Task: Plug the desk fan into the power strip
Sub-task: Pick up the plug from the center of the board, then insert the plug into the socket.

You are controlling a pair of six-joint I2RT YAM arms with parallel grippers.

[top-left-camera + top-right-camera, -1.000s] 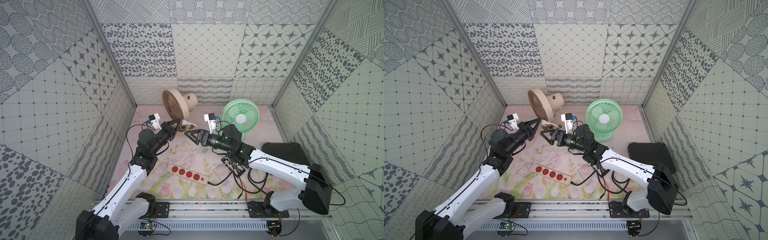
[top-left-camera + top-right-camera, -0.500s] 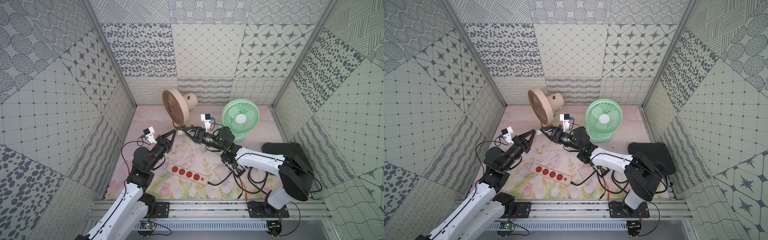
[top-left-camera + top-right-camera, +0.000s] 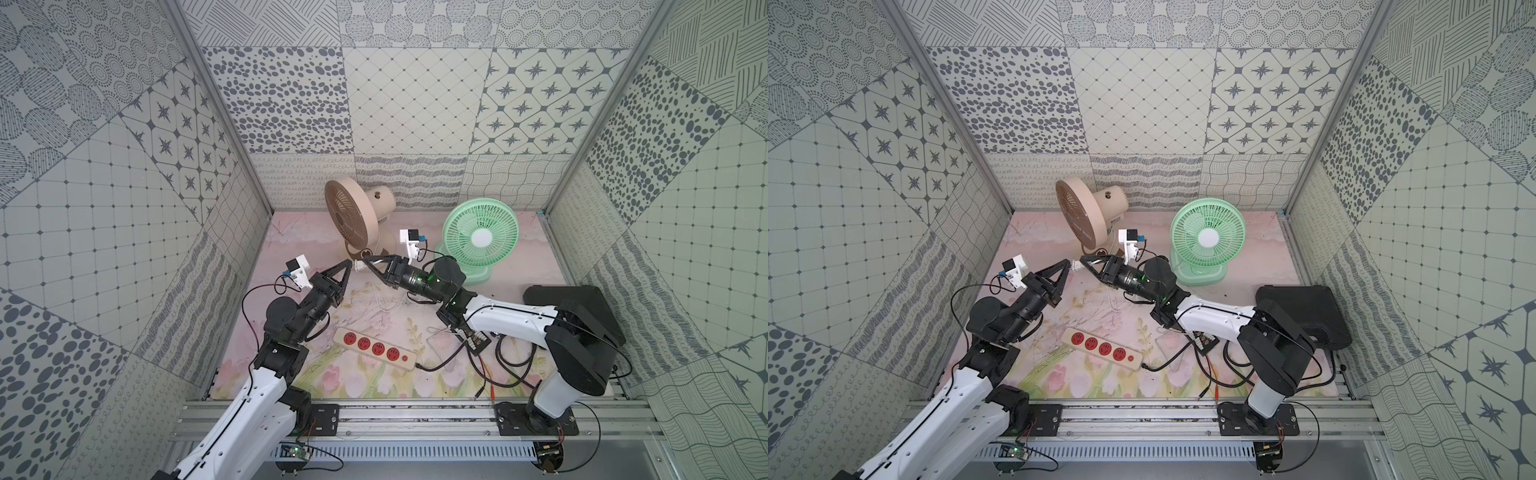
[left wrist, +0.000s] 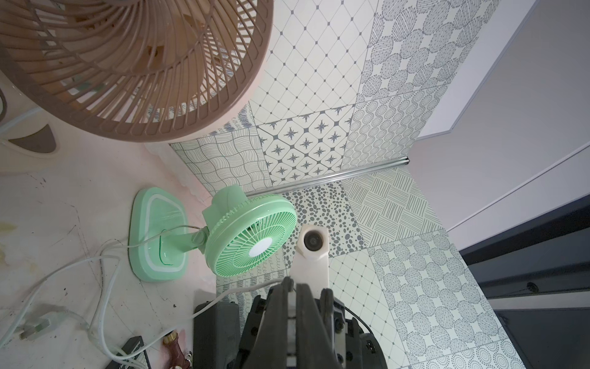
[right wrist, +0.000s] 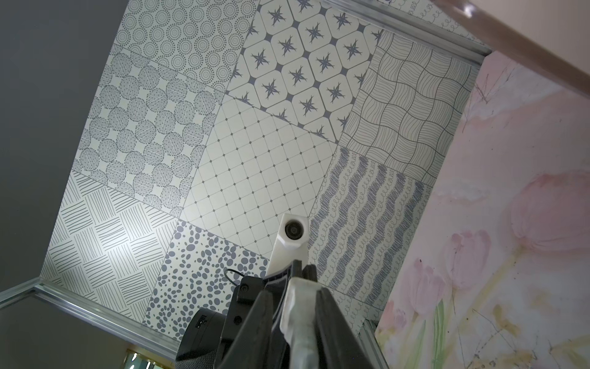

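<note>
My two grippers are meeting tip to tip over the flowered mat, just in front of the beige desk fan, and a white plug is sitting between them. My right gripper is still closing its jaws on the plug's body; the right wrist view is showing the white moulding between my two dark fingers. My left gripper is pinching the plug's other end, its jaws all but together with only a thin white sliver showing between them in the left wrist view. A white cord is trailing from the plug down to the mat, and I cannot tell which fan it is running to, the beige one or the green desk fan standing beside it. The power strip is lying flat on the mat in both top views, closer to the rail than my grippers, between my two arms and well apart from the plug. It is showing as a long cream-coloured bar set at a slant, with four round red sockets in a row along its top, all four red faces in full view. A small red button is sitting past the last socket, at the end pointing toward my right arm, and a black cord is leaving that same end and curling across the mat. A small black connector board is lying near that end, not touching the strip.
</note>
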